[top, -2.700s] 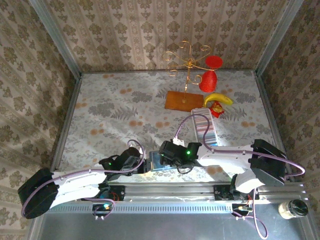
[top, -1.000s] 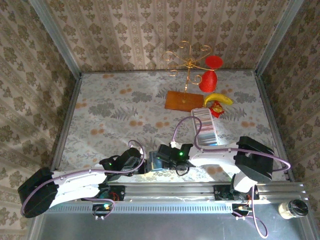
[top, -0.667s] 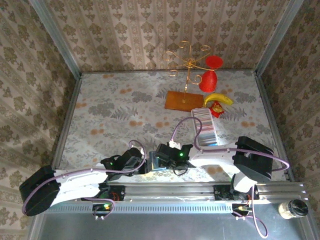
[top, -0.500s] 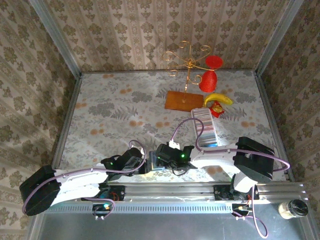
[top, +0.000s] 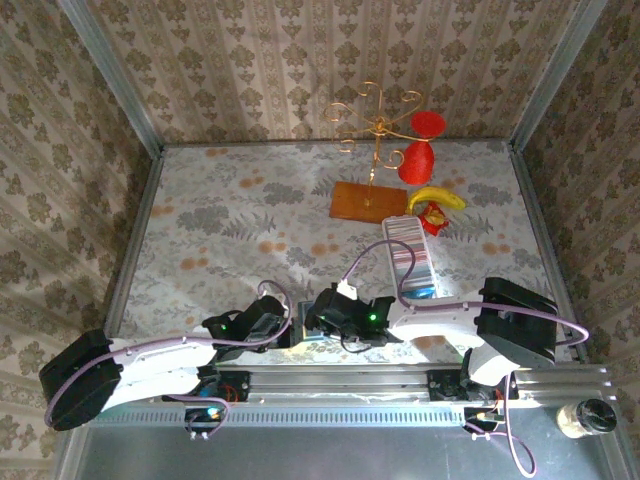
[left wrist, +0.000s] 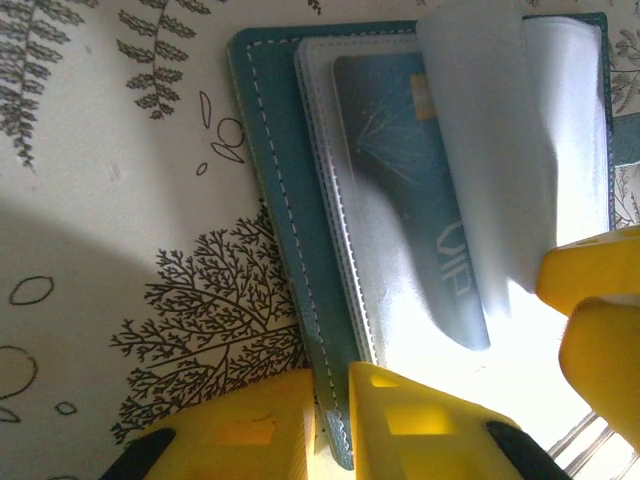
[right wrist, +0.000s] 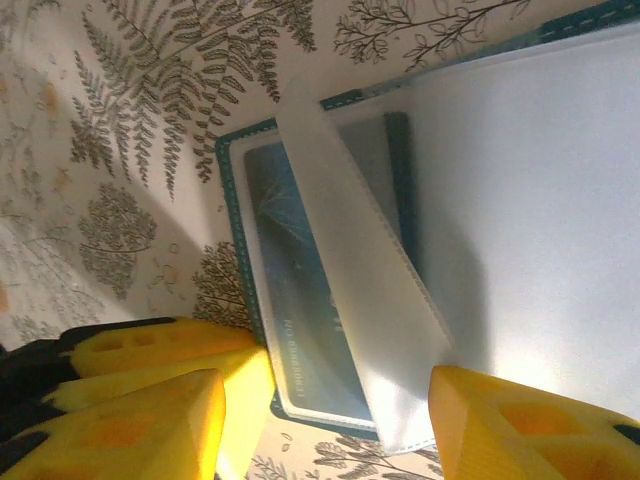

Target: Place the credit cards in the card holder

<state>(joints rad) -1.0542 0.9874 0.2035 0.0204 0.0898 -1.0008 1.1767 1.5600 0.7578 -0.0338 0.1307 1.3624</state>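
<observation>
Left fingers (left wrist: 335,418) clamped on card holder (left wrist: 275,200) edge at 6 o'clock. Right fingers (right wrist: 325,425) spread, straddling the lifted sleeve (right wrist: 360,260). Bare surface (left wrist: 120,250) at 9 o'clock.

Table (top: 220,230), one, covered in pale cloth printed with ferns and flowers, walled on three sides. Lying on it: teal card holder (left wrist: 285,250), open flat at the near edge; long whitish tray (top: 410,255), right of centre; orange-brown board (top: 356,202) bearing a gold wire stand (top: 377,130), far centre; banana (top: 436,197); beside it a small red item, possibly a packet (top: 434,217).
</observation>
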